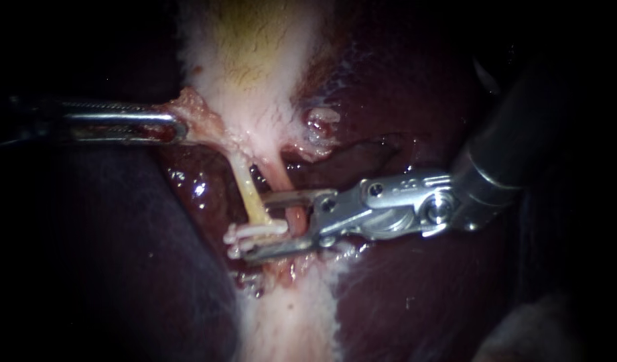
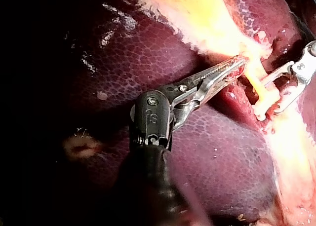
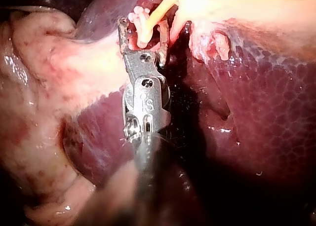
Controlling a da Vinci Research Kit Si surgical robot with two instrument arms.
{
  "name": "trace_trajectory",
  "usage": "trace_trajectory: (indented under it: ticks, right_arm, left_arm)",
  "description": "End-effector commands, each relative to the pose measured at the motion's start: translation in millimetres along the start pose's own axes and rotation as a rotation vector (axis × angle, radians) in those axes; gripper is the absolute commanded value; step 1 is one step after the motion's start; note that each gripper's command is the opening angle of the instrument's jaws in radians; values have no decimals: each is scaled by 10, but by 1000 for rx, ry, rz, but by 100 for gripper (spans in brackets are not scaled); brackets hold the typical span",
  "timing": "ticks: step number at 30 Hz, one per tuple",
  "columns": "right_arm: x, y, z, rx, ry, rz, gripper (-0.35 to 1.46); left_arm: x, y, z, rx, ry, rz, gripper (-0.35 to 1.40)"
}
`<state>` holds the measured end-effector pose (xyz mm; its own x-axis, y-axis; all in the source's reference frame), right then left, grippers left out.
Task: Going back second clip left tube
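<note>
The yellowish left tube [image 1: 250, 194] runs down from the pale gallbladder [image 1: 254, 60] and carries a white clip [image 1: 258, 229] across its lower end, with a second white piece just below it. My right instrument [image 1: 256, 226] comes in from the right with its jaws open; they straddle the clipped left tube and the pinker right tube [image 1: 296, 218]. The upper jaw stands clear of the clip. My left instrument [image 1: 179, 126] is shut on a fold of gallbladder tissue [image 1: 199, 114] and holds it leftward. The left wrist view shows that grip [image 2: 238, 65], the right wrist view the open jaws [image 3: 142, 31] around the clip [image 3: 139, 15].
Dark red liver [image 1: 402, 87] lies on both sides of the pale strip. A small raw patch [image 1: 320, 121] sits to the right of the tubes. Wet, bloody tissue [image 1: 254, 281] lies just below the clip. The right instrument's thick shaft [image 1: 516, 141] fills the upper right.
</note>
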<state>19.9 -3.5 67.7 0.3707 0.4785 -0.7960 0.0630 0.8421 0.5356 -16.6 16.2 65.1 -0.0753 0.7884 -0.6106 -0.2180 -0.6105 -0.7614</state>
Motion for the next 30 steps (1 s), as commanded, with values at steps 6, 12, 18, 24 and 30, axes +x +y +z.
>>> trace_trajectory:
  ticks: [6,12,18,24,30]
  right_arm:
    - [6,-3,-43,19,2,-75,50]
    - [12,-11,-94,28,6,-114,50]
    - [17,-19,-130,-2,7,-105,50]
    - [23,-15,-152,-22,7,-117,50]
    - [25,-14,-157,-21,8,-120,50]
  left_arm:
    - [0,0,-2,-1,0,0,-35]
    - [0,0,-3,-2,-1,0,-35]
    - [0,0,-3,-2,-1,0,-35]
    - [0,0,-3,1,0,0,-35]
    - [0,-1,-2,1,0,0,-35]
